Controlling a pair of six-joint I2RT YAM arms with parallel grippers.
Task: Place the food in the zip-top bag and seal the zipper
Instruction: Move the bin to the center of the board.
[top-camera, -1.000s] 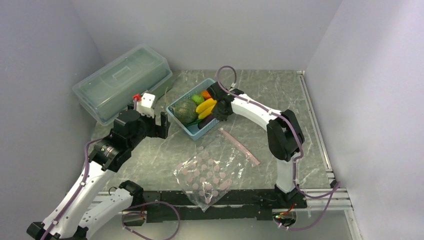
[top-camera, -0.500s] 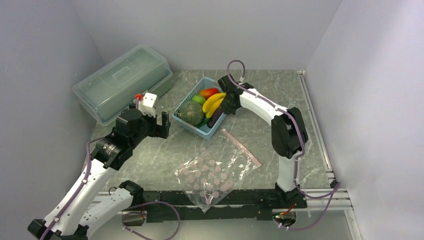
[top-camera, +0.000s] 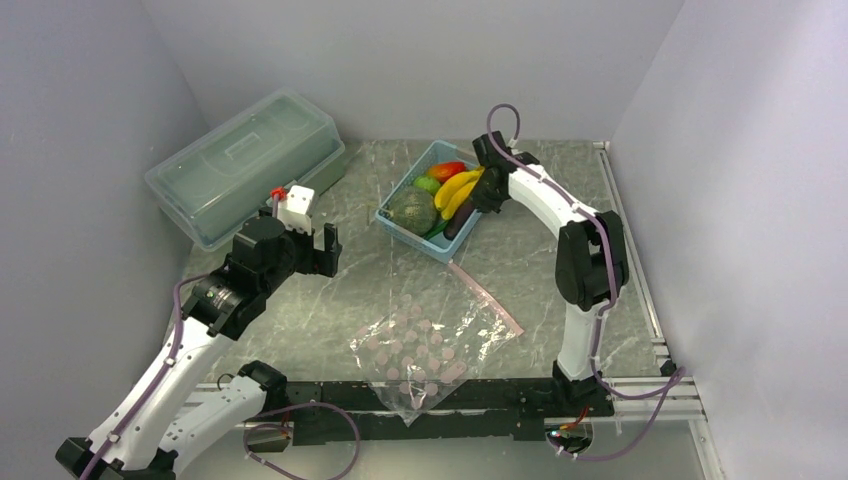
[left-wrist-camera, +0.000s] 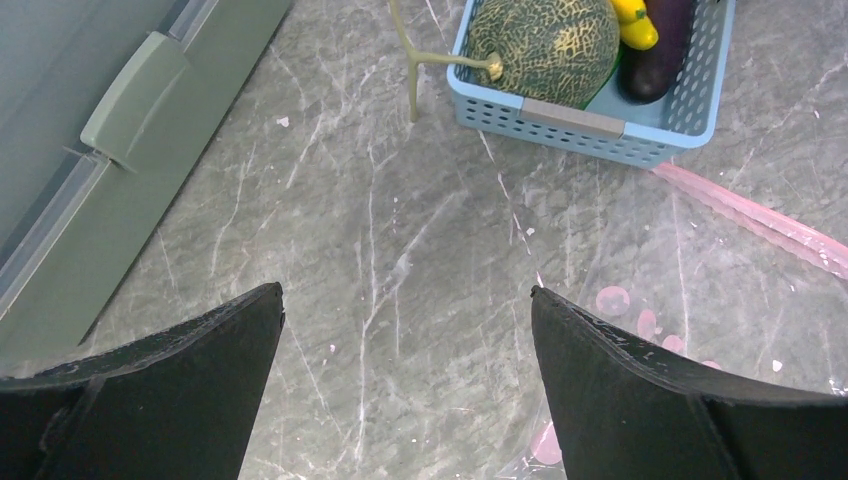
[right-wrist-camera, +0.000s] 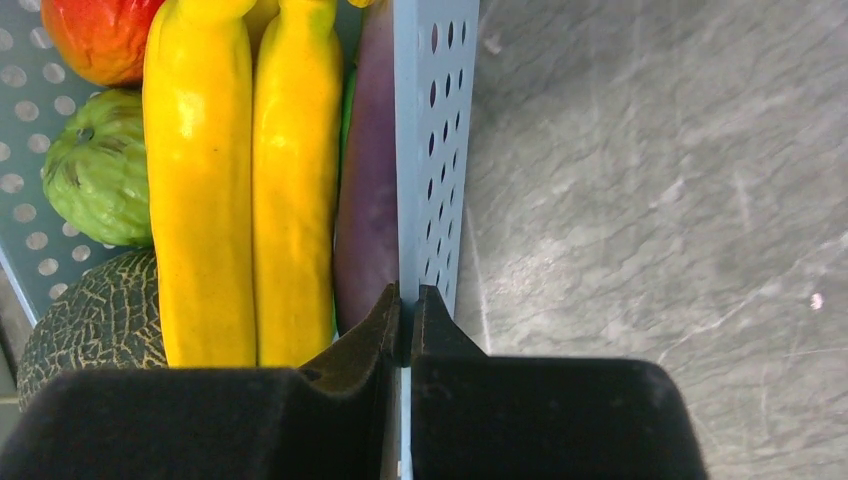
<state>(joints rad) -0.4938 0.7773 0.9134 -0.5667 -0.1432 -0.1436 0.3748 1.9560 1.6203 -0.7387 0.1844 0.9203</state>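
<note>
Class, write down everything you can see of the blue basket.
The basket is light-blue plastic, rectangular, with perforated walls and floor. It stands upright on the table, toward the back, holding a melon, bananas, an aubergine and more. The right gripper is shut on one wall.

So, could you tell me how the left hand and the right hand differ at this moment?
The left hand is open wide; the right hand is shut. The left hand hangs over the table, holding nothing; the right hand pinches the basket wall. Both are black.
</note>
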